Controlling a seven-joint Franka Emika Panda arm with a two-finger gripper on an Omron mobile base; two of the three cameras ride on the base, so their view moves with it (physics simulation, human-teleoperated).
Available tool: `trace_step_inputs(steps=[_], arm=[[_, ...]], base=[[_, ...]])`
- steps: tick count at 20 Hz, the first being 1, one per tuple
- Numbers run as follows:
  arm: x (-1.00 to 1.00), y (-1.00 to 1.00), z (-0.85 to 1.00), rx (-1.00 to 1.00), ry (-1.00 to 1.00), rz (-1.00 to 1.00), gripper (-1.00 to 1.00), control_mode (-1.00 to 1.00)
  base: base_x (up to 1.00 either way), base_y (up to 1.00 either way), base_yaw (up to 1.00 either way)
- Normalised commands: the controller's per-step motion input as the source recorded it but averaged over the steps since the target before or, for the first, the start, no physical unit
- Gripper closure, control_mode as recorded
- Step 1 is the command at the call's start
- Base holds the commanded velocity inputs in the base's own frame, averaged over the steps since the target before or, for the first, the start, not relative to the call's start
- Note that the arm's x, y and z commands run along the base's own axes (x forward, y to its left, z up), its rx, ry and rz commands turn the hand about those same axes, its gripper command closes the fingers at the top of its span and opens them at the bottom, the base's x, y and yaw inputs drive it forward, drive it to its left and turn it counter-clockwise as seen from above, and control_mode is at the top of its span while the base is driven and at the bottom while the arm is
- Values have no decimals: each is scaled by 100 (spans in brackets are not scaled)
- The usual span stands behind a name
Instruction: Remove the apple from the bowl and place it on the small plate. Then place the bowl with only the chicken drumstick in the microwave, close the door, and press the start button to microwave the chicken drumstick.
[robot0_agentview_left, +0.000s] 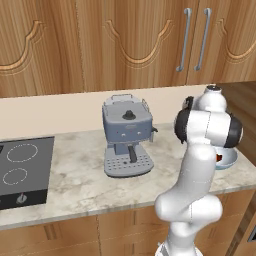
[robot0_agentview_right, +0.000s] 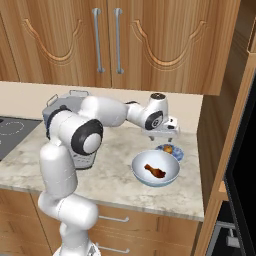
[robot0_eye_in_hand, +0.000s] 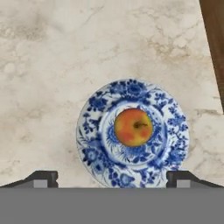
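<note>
Left base view: the white arm rises at lower right from the marble counter's (robot0_agentview_left: 75, 175) front edge. A grey coffee machine (robot0_agentview_left: 127, 140) stands mid-counter, a black hob (robot0_agentview_left: 22, 170) lies at the left, and wooden cabinets (robot0_agentview_left: 125, 40) hang above. Past the arm's elbow, a part of the bowl (robot0_agentview_left: 226, 159) shows near the counter's right end, with a dark red-brown bit at its visible edge.

Right base view: the arm reaches to the right, and the gripper (robot0_agentview_right: 161, 136) hangs above the plate (robot0_agentview_right: 177, 152), fingers pointing down and holding nothing. The apple (robot0_agentview_right: 169, 149) sits on the plate. The bowl (robot0_agentview_right: 155, 168) stands just in front of the plate, toward the counter's edge, and the drumstick (robot0_agentview_right: 155, 171) lies inside it. A tall wooden panel (robot0_agentview_right: 220, 165) bounds the counter on the right.

Hand view: looking straight down, the apple (robot0_eye_in_hand: 133, 127) rests at the centre of the blue-patterned plate (robot0_eye_in_hand: 94, 131), stem dimple up, on bare marble. The two fingertips (robot0_eye_in_hand: 43, 178) stand wide apart at either side of the plate's lower rim, clear of the apple; the gripper (robot0_eye_in_hand: 112, 180) is fully spread and empty.
</note>
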Motion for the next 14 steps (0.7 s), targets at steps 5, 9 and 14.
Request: trace_step_inputs(steps=[5, 9, 14], arm=[[-54, 70, 36, -13, -6, -9, -100, -100], [-54, 69, 13, -8, -1, -10, -100, -100], [-42, 41, 0, -1, 0, -8, -100, -100]], base=[[0, 0, 0], [0, 0, 0], [0, 0, 0]])
